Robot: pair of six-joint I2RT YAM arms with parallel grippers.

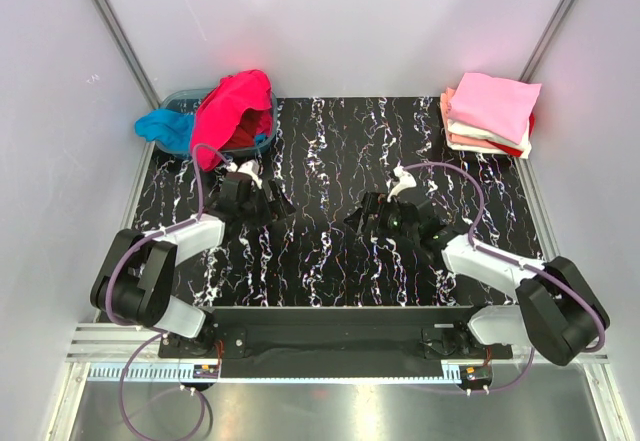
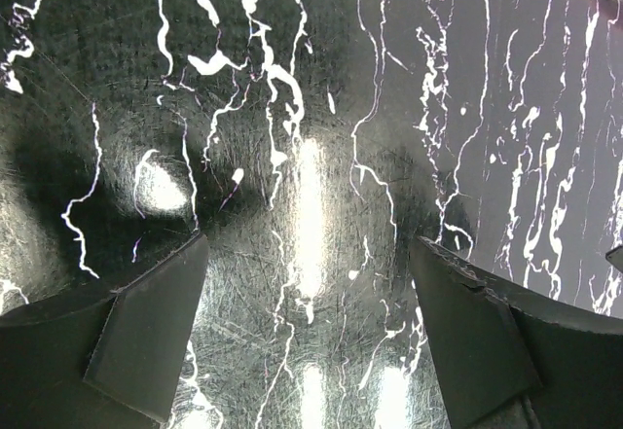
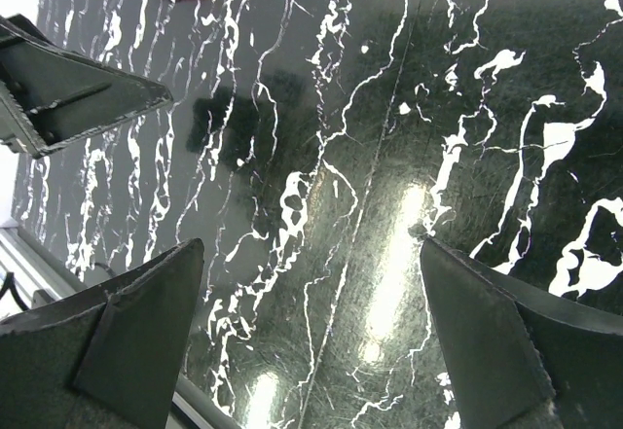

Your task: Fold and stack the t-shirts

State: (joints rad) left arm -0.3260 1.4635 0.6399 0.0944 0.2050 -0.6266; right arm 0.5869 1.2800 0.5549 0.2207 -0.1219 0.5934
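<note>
A hot pink t-shirt lies bunched in the grey-blue basin at the back left. A bright blue t-shirt hangs over the basin's left side. At the back right stands a folded stack with a light pink t-shirt on top and salmon, cream white and red layers under it. My left gripper is open low over bare table, in front of the basin. My right gripper is open too, near the table's middle. Neither holds anything.
The black marbled table is walled in by white panels on three sides. A metal rail runs along the near edge by the arm bases. In the right wrist view a dark finger of the other gripper shows at upper left.
</note>
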